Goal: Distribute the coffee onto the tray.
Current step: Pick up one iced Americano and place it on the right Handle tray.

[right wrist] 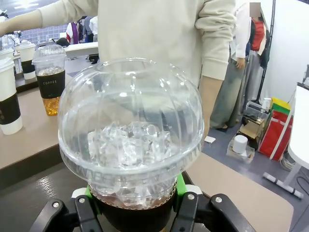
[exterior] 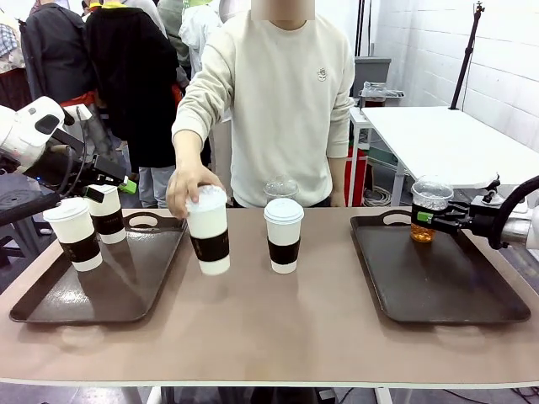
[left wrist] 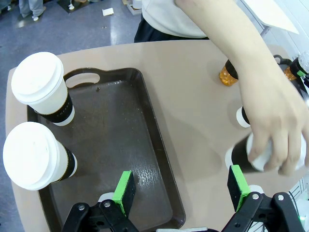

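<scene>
Iced dome-lidded cup, clamped in the right gripper, hung over the bare right tray; left of that tray a person's hand held tilted one of three cups waiting on the table, and farther left two white cups sat on the left tray by the open, empty left gripper.

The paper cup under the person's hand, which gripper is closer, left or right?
Left. The left gripper, open, hovers by the left tray, just beside the paper cup. The right gripper is far off over the right tray, shut on a dome-lidded cup.
</scene>
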`<action>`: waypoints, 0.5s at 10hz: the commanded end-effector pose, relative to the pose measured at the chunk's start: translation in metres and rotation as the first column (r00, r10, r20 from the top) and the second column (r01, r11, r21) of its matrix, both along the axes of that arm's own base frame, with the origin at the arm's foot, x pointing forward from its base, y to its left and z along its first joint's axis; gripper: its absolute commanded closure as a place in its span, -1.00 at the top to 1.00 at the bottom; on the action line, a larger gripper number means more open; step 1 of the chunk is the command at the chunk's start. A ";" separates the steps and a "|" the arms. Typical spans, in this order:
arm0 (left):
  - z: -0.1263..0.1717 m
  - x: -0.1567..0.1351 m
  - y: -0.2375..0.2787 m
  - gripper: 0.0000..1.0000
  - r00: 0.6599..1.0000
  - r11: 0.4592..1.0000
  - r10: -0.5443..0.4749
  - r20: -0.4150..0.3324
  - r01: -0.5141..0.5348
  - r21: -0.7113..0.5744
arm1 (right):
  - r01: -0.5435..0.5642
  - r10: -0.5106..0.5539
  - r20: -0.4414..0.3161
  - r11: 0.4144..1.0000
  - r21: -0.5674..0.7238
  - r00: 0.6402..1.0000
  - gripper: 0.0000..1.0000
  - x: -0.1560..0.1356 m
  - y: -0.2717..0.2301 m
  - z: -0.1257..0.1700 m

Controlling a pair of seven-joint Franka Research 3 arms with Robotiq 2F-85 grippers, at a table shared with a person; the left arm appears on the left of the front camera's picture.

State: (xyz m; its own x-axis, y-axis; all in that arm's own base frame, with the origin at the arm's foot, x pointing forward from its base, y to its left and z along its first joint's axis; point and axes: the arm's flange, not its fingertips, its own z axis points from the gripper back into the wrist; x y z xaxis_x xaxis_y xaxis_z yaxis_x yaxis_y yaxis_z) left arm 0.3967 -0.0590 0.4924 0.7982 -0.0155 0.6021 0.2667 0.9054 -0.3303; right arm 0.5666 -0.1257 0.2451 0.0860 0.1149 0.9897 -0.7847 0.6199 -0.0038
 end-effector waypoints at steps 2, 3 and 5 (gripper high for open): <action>0.000 0.000 0.001 1.00 1.000 1.000 0.007 0.001 -0.007 -0.007 | -0.004 0.004 -0.025 1.000 0.001 1.000 0.97 0.001 0.003 0.001; 0.000 0.000 0.001 1.00 1.000 1.000 0.007 0.001 -0.007 -0.007 | 0.012 -0.012 -0.045 1.000 0.003 0.999 1.00 -0.002 0.001 0.005; 0.000 0.000 0.001 1.00 1.000 1.000 0.007 0.001 -0.007 -0.007 | 0.028 -0.028 -0.069 1.000 0.005 0.997 1.00 -0.008 -0.004 0.007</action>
State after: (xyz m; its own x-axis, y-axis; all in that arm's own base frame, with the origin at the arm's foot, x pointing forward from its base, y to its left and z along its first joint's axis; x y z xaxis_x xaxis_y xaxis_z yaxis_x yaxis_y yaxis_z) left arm 0.3967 -0.0590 0.4924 0.7982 -0.0155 0.6021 0.2667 0.9054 -0.3303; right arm 0.5644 -0.1298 0.2472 0.1163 0.1041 0.9877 -0.7747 0.6318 0.0246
